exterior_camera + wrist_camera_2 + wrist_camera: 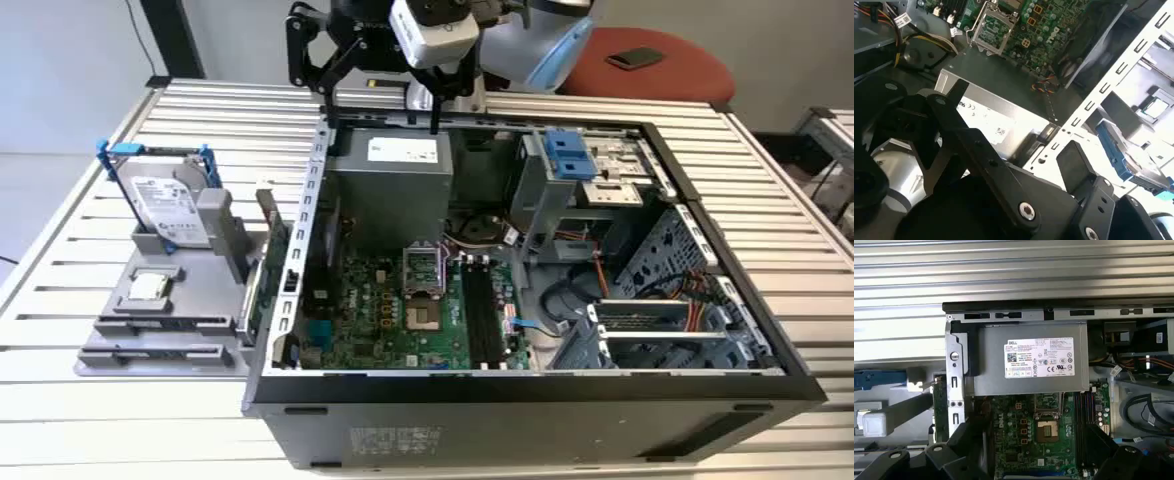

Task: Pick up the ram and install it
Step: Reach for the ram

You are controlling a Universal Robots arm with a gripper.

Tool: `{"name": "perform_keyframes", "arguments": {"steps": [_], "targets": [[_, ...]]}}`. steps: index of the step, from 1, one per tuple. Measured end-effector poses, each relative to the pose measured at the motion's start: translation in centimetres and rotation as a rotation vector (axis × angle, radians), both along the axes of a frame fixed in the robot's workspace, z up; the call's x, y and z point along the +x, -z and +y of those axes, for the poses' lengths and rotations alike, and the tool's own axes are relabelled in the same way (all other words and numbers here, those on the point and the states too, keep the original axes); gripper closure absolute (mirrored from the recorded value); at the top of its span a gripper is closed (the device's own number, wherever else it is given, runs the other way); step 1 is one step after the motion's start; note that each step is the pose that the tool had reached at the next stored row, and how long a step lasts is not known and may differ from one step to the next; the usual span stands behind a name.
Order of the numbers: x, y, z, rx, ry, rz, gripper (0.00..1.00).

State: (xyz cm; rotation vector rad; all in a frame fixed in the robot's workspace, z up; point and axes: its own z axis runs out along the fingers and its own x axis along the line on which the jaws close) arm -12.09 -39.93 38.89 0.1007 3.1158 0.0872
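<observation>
My gripper (350, 85) hangs open with nothing in it, above the back left corner of the open computer case (534, 385), over the grey power supply (394, 170). In both wrist views its black fingers (971, 437) stand wide apart over the power supply (1029, 365) and the motherboard (1019, 435). The black memory slots (481, 315) lie beside the processor socket (422, 270). A green circuit board (276, 275) stands on edge between the grey stand and the case's left wall. I cannot tell whether it is the ram.
On the exterior view's left, a grey stand (160, 340) holds a silver hard drive in a blue frame (167, 200) and a small chip (147, 287). The case has drive bays (571, 155) and cables (587, 290). A red stool (654, 60) stands behind the slatted table (80, 420).
</observation>
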Motion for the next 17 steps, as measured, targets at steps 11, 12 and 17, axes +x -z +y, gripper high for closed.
{"name": "perform_keyframes", "arguments": {"steps": [11,12,17], "targets": [[0.00,0.00,0.00,0.0001,0.000,0.0000,0.00],[-0.01,0.00,0.00,0.0000,0.000,-0.0001,0.00],[-0.23,0.00,0.00,0.0000,0.000,0.0013,0.00]]}}
